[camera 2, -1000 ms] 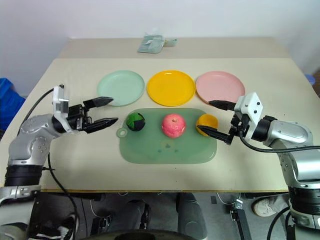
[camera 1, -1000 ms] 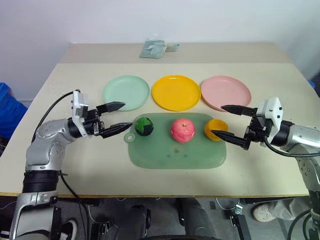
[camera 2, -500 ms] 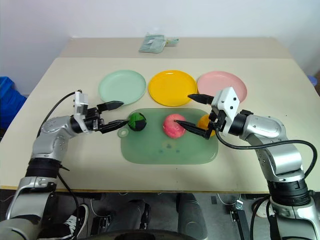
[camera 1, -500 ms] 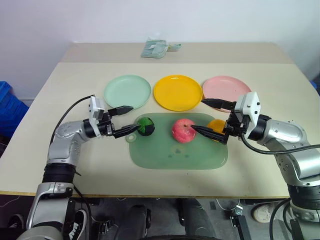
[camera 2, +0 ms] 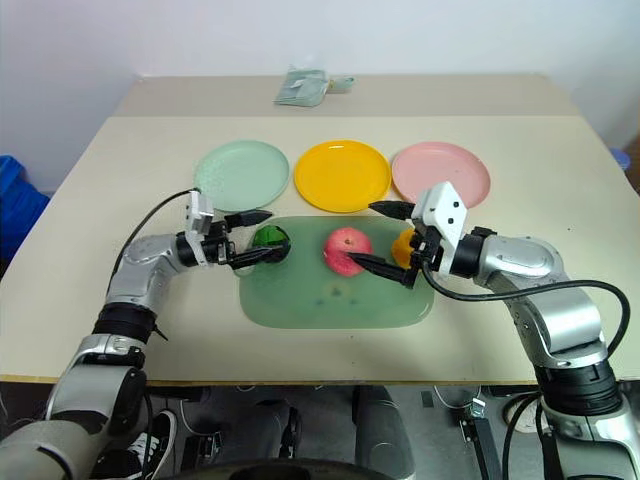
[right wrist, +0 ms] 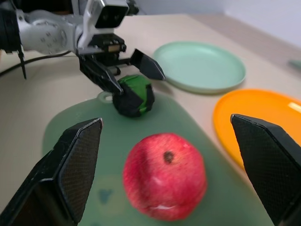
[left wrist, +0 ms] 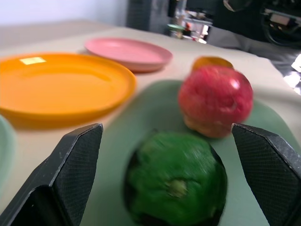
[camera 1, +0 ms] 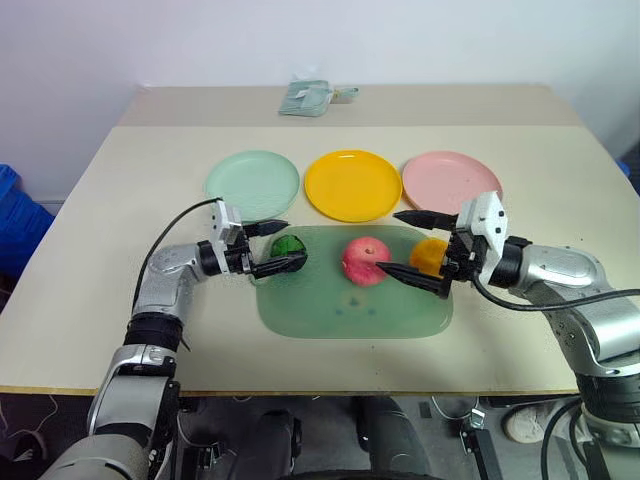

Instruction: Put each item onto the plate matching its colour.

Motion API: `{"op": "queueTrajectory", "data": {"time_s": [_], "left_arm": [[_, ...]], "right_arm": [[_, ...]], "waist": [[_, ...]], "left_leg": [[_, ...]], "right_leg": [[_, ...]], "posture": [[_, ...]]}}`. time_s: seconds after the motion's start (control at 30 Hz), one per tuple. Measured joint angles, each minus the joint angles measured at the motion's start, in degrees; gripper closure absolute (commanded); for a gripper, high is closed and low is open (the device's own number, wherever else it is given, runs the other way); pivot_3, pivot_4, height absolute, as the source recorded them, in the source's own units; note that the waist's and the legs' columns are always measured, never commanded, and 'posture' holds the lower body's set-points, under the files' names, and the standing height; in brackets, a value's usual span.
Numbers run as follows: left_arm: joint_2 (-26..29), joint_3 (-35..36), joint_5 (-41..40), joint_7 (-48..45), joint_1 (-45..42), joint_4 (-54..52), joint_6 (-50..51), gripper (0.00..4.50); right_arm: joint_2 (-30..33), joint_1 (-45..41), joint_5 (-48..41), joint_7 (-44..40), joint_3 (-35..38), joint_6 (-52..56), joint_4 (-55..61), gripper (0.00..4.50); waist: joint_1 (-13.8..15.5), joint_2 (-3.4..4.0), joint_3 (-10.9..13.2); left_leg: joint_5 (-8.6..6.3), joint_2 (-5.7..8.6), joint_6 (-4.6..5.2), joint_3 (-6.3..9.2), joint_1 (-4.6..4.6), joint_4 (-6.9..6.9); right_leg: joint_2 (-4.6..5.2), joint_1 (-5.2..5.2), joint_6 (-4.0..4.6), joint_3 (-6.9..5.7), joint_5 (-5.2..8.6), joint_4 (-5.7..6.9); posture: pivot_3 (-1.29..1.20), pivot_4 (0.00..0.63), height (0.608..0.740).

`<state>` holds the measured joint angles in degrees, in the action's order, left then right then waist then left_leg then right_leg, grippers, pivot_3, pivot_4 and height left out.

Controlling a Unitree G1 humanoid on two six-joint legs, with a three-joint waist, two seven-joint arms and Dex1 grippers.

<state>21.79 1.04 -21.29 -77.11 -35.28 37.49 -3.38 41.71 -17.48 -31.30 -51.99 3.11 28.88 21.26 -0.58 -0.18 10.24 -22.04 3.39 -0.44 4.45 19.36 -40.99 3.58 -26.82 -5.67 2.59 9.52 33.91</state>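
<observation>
The dark green fruit [camera 1: 288,247] lies at the left end of a translucent green mat [camera 1: 350,305]. My left gripper [camera 1: 293,245] is open, with one finger on each side of that fruit and a gap showing on both sides in the left wrist view. The pink-red fruit [camera 1: 365,260] sits mid-mat, and the orange fruit [camera 1: 430,254] is just to its right. My right gripper [camera 1: 391,241] is open, its fingers passing either side of the orange fruit and its tips beside the red one. Beyond the mat stand the mint green plate [camera 1: 252,184], yellow plate [camera 1: 352,185] and pink plate [camera 1: 451,183], all bare.
A folded pale green cloth [camera 1: 310,97] lies at the table's far edge. A blue bin [camera 1: 15,215] stands on the floor off the left side. The two arms reach in over the mat from opposite sides.
My left gripper has moved right and down, from left of the mat to straddling the green fruit. My right gripper has shifted left, its tips now by the red fruit.
</observation>
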Motion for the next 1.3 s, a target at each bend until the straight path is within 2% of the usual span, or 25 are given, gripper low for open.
{"op": "queueTrajectory", "data": {"time_s": [0.13,0.23,0.27,0.9,1.07,1.3], "left_arm": [[-1.0,-0.3,1.9,0.1,-2.3,2.5,-2.3,0.0],[-1.5,-0.3,2.2,-0.3,-2.8,4.2,-2.5,0.8],[-1.5,-0.3,2.5,-0.4,-2.8,4.7,-2.5,1.23],[-1.7,0.4,3.9,0.8,-4.8,8.2,-5.6,1.23],[-2.0,0.3,5.4,1.8,-4.8,9.7,-10.0,1.23],[-2.1,0.3,5.7,1.5,-5.1,10.6,-11.0,1.23]], "right_arm": [[0.0,-0.8,0.5,0.1,-0.1,0.1,0.0,0.04],[-0.1,-1.0,1.1,0.3,-0.1,-0.1,0.0,0.0],[-0.1,-1.0,1.2,0.3,-0.1,-0.2,0.0,0.0],[-0.1,-1.5,2.6,1.0,-0.2,-0.6,0.0,0.0],[-0.2,-2.1,3.0,1.2,-0.4,-0.6,0.0,0.0],[-0.2,-2.4,3.0,1.2,-0.4,-0.6,0.0,0.0]], "waist": [[0.0,0.0,0.0],[0.0,0.0,0.0],[0.0,0.0,0.0],[0.0,0.0,0.0],[0.0,-0.01,0.0],[0.0,-0.01,0.0]], "left_leg": [[-0.02,0.01,0.03,0.0,0.0,-0.01],[-0.02,0.01,0.03,0.0,0.0,-0.01],[-0.02,0.01,0.03,0.0,0.0,-0.01],[-0.02,0.01,0.03,0.0,0.02,-0.02],[-0.02,0.01,0.03,0.0,-0.01,-0.02],[-0.02,0.01,0.03,0.0,-0.01,-0.02]], "right_leg": [[0.0,0.0,0.0,0.0,0.0,0.0],[0.0,0.0,0.0,0.0,0.0,0.0],[0.0,0.0,0.0,0.0,0.0,0.0],[0.0,0.0,0.0,0.0,0.0,0.01],[0.01,0.0,0.0,0.0,0.0,-0.01],[0.0,0.0,0.0,0.0,0.0,0.01]], "posture": [[0.0,0.15,0.74],[0.0,0.15,0.74],[0.0,0.15,0.74],[0.0,0.15,0.74],[0.0,0.15,0.74],[0.0,0.15,0.74]]}}
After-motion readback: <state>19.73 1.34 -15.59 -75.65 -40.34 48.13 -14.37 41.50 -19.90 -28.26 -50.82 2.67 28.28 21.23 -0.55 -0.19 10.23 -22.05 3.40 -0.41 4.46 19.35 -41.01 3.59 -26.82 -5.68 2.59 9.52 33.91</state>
